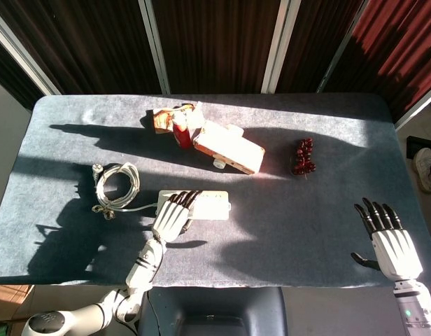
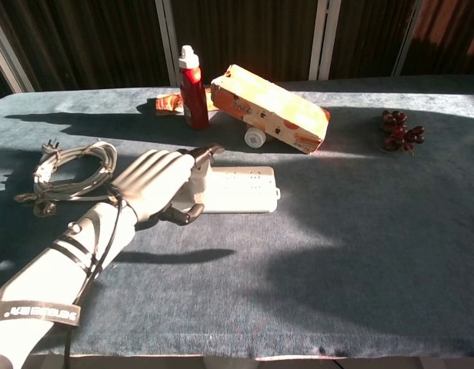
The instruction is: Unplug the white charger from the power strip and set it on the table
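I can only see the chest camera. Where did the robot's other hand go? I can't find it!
Observer: The right hand is by the near right corner of the table, fingers spread, holding nothing.
Operator: Is it close to the power strip?
Observer: No. The power strip lies well to its left, under the fingers of the left hand.
Operator: Anything past the table?
Observer: What looks like a shoe on the floor, beyond the right edge.
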Motion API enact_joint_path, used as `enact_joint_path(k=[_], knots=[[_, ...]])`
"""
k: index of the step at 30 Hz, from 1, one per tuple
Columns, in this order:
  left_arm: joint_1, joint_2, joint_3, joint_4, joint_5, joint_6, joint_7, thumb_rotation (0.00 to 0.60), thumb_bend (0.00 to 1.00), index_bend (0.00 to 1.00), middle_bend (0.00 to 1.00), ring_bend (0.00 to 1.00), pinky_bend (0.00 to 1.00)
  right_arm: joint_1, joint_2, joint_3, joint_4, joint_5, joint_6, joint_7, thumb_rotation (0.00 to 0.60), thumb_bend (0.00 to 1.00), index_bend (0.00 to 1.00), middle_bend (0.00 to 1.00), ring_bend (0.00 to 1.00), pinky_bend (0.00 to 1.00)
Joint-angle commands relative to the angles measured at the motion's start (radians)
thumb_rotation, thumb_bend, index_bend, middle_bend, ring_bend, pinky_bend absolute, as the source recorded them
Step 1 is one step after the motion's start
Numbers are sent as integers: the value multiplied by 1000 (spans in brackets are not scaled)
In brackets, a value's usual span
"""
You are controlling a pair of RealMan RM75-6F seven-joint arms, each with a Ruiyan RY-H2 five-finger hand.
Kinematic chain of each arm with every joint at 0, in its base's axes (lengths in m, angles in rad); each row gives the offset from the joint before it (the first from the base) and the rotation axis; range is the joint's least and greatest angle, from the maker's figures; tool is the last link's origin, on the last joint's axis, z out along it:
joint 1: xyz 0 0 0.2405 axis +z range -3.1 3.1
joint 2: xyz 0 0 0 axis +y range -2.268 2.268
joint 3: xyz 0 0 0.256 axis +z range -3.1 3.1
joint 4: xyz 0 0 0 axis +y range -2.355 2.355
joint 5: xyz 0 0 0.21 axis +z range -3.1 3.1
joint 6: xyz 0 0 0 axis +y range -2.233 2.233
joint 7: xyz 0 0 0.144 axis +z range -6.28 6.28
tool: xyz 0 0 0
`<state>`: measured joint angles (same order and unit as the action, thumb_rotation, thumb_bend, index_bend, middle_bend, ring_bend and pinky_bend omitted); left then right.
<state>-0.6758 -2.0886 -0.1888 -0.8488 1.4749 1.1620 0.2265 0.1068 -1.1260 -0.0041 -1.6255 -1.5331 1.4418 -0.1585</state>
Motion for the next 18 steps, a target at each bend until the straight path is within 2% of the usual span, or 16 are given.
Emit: enact_joint_path(k=[1,3,8,10,12,17,18], knots=[[-1,0,0,-1,-3,4,-3,600,443,226,301,336,478,2,-3,0,1,0,-8,-6,600,156,0,0,0,0],[1,0,4,-3,-2,12,-10,600,455,287,367,397,540,5,-8,-2,3,-6,-14,-8,600,156,0,0,0,0],[1,0,8,-5,2,22,-17,600,470,355,445,463,609,13,-19,-2,10,-18,-22,-10,600,156,0,0,0,0],[1,2,16,-11,10,31,-18,600,478,373,464,477,624,62,-58,0,27,-61,-73,-15,600,161,0,0,0,0],[3,4,21,-18,12,35,-9,600,479,376,466,478,626,100,-102,16,52,-70,-111,-13,600,219,0,0,0,0],[3,6,26,-30,11,41,6,600,479,376,464,478,624,196,-201,29,106,-92,-228,12,600,519,0,11,0,0],[3,5,26,-32,9,40,10,600,480,376,465,478,624,221,-224,32,115,-88,-265,11,600,550,0,18,0,0]])
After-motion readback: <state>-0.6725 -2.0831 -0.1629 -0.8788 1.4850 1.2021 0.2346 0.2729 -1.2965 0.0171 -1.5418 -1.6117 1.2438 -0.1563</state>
